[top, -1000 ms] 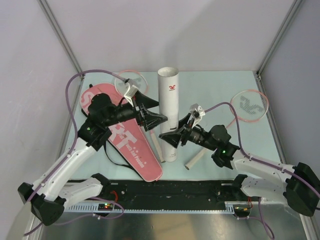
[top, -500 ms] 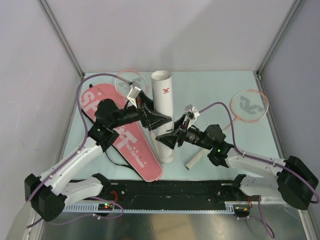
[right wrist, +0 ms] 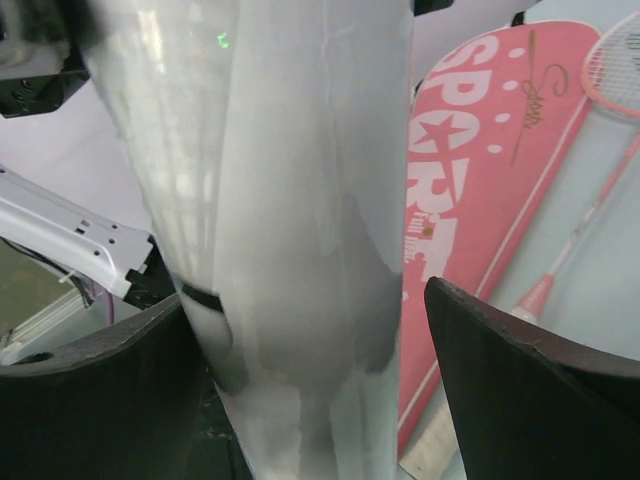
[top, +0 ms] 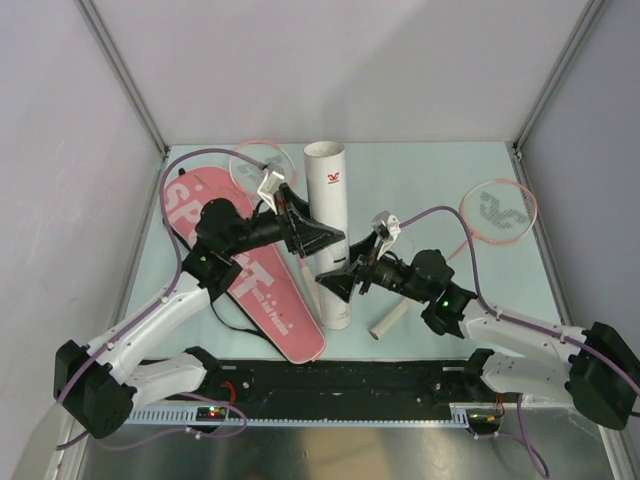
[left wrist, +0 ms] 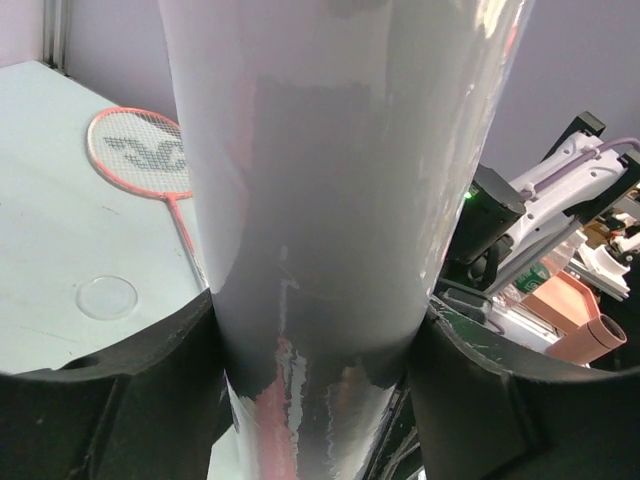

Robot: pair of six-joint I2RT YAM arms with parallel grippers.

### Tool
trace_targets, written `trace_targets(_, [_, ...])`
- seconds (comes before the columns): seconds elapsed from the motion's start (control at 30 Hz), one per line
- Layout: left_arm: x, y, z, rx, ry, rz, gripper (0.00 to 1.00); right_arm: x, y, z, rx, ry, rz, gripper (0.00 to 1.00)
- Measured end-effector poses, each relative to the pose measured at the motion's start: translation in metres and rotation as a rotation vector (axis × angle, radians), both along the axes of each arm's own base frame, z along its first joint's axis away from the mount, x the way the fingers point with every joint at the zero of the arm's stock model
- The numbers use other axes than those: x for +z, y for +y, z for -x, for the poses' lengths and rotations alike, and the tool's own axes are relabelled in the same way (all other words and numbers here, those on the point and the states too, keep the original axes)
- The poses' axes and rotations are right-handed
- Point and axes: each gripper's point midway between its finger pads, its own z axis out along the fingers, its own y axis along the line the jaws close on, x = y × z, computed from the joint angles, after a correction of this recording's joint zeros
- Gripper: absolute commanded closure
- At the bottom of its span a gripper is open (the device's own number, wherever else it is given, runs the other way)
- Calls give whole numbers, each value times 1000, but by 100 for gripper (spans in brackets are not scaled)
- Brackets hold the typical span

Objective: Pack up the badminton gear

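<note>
A long white tube (top: pixel 328 205) with a small red logo near its open top is held upright in the air above the table, just beside the pink bag (top: pixel 245 275). The left gripper (top: pixel 322 238) clamps its middle, both fingers (left wrist: pixel 150 370) pressed against it. The right gripper (top: pixel 336 281) straddles it lower down, spread wider; one finger (right wrist: pixel 510 370) stands clear of the tube.

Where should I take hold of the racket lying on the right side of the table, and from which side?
Grip the racket by its pale handle, the thickest part, at its near end. Come straight down with the jaws across it: the racket lies flat on the table, and the thin shaft and strung head probably give little purchase.
</note>
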Motion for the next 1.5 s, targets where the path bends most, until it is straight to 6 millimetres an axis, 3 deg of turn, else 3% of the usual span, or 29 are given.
trace_targets(0.27, [-2,14,-17,55,28,-3,52,5,-31,5,-84,-21,67,12])
trace_targets(0.43, [-16,32,-28,118,67,-63,52,0,-51,0,-177,47,92,16])
trace_targets(0.63, [-23,52,-29,195,53,-216,51,-37,-91,-31,-432,276,146,22])
trace_targets(0.9, [-34,81,6,235,-25,-344,50,-93,-188,-82,-845,529,216,35])
trace_targets(1.1, [-72,86,22,205,-16,-458,47,-146,-232,-105,-981,707,332,45])
trace_targets(1.3, [-111,85,31,158,40,-560,47,-165,-241,-125,-991,816,420,53])
trace_targets(1.5, [-119,85,29,159,43,-592,46,-172,-244,-150,-1002,857,475,56])
